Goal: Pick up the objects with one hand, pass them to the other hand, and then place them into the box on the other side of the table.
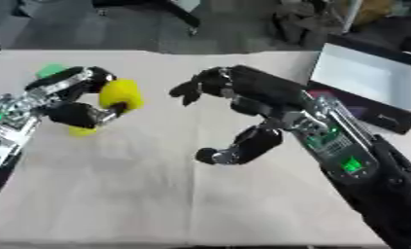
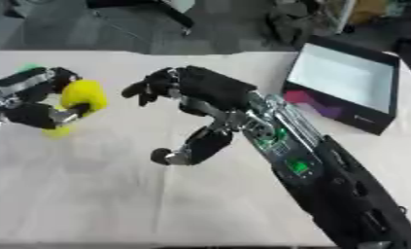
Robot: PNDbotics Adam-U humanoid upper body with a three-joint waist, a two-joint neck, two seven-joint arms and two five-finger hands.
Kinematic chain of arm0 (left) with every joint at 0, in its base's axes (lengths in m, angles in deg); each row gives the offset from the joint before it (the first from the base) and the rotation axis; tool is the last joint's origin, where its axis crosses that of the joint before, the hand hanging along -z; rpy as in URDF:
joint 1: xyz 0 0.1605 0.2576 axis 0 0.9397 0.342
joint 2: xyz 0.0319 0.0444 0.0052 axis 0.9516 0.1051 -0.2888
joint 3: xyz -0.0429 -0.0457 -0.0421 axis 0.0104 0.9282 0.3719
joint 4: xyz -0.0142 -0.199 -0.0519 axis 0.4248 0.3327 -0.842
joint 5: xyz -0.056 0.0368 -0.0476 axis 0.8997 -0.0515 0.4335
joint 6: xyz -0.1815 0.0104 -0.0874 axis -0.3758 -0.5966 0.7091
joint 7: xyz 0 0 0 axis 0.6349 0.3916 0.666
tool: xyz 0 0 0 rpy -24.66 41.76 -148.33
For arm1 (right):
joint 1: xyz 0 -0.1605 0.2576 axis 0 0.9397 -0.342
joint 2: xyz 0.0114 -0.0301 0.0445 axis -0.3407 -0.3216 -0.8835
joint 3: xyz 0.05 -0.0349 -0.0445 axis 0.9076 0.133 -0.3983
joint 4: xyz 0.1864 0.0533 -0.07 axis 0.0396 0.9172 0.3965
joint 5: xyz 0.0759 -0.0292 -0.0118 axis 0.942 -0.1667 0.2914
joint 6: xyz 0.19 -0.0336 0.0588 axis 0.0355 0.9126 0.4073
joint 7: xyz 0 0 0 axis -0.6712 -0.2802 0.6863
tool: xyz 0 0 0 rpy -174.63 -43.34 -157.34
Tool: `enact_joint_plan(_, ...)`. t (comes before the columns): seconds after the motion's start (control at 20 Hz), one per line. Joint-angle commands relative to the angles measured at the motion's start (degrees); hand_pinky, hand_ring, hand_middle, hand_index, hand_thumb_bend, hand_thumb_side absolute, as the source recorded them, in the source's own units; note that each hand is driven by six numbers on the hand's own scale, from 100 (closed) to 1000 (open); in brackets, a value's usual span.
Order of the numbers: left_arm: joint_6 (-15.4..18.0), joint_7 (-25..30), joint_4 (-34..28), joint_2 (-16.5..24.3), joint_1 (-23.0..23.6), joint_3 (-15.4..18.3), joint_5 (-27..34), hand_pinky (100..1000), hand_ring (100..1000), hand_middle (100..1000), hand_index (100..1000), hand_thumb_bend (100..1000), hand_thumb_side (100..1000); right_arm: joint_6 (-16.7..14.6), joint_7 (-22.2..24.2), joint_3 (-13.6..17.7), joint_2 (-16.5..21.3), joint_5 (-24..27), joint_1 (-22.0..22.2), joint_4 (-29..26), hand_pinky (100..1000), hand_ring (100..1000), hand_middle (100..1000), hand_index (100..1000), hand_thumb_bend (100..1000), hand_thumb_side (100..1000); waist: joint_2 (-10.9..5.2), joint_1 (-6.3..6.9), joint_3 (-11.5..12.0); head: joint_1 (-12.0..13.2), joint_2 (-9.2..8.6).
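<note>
— Both hands up? Which step?
— Handover. My left hand is curled round the yellow object above the table; right hand spread nearby.
— Next?
— I'd close the gap, then take it to the box.

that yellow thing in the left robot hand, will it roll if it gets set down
Probably not: the yellow object looks blocky and flat-sided, so it should stay put. The left robot hand curls around it above the table, suggesting it is light. The right robot hand waits open nearby.
</note>
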Motion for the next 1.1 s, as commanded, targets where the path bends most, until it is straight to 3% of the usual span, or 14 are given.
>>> enact_joint_plan(0.05,-1.62,2.80,-0.96,-1.54,-2.42,-2.19,1.83,712,494,508,607,134,248,-0.03,0.42,0.15,-0.28,-0.28,-1.50,-1.35,718,698,662,882,433,231,-0.76,0.19,-0.06,-0.16,-0.13)
enact_joint_plan(0.5,-4.12,7.71,-2.52,-3.46,-3.58,-5.43,4.29,716,498,513,613,134,260,-0.47,-0.44,0.00,-0.56,-3.54,-1.92,-1.19,723,700,673,875,410,249,-0.60,0.20,0.04,-0.75,-0.13)
enact_joint_plan(1.1,-5.23,7.42,-3.36,-2.70,-3.06,-4.24,5.65,718,498,512,613,124,263,-2.80,-0.31,-0.21,0.32,-12.95,-0.60,-0.35,740,714,711,863,355,260,-0.54,0.20,0.16,-0.85,-0.13)
